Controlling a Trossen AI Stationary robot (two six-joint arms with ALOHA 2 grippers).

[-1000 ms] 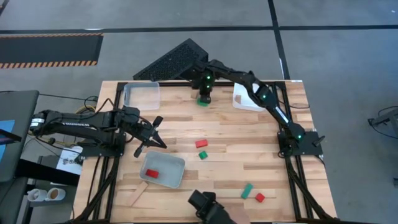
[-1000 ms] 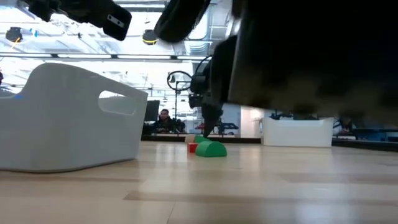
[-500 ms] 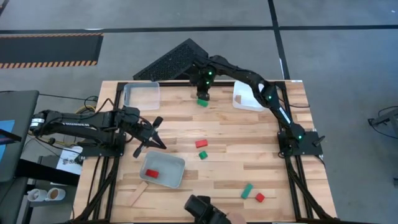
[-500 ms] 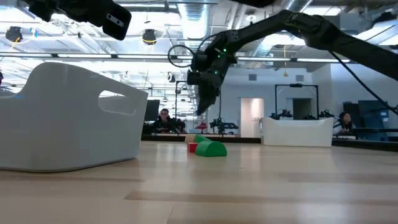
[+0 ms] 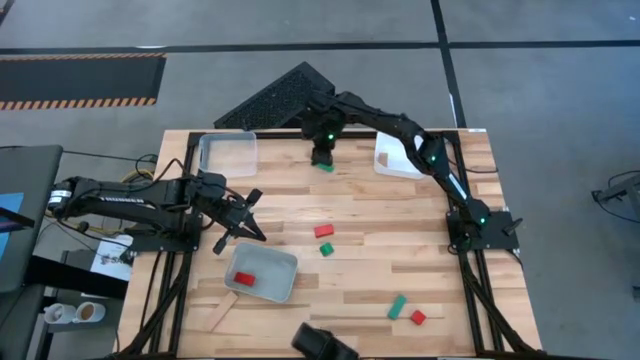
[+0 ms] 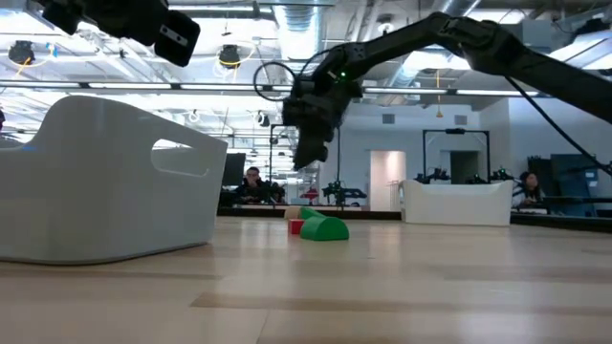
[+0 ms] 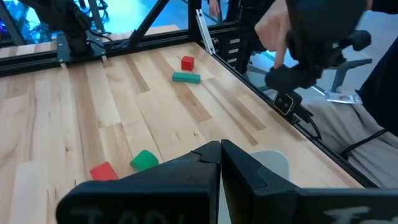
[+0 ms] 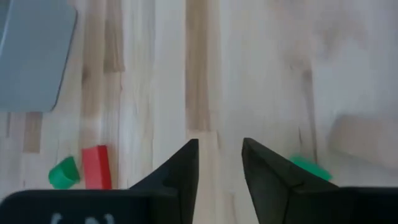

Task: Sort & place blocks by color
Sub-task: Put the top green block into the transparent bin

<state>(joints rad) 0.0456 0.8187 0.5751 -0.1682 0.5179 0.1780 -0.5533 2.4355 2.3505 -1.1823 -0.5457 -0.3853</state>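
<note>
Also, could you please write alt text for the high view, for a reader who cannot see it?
Seen from above, the right gripper hangs open over a green block at the far edge of a wooden table. The left gripper waits shut near a tray holding a red block; more red and green blocks lie scattered.

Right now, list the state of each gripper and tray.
Right gripper: open, empty, above a green wooden block.
Left gripper: shut, empty.
Opaque plastic tray nearest the camera: holds one red wooden block.
Far-left translucent tray: upright, no blocks visible.
</note>
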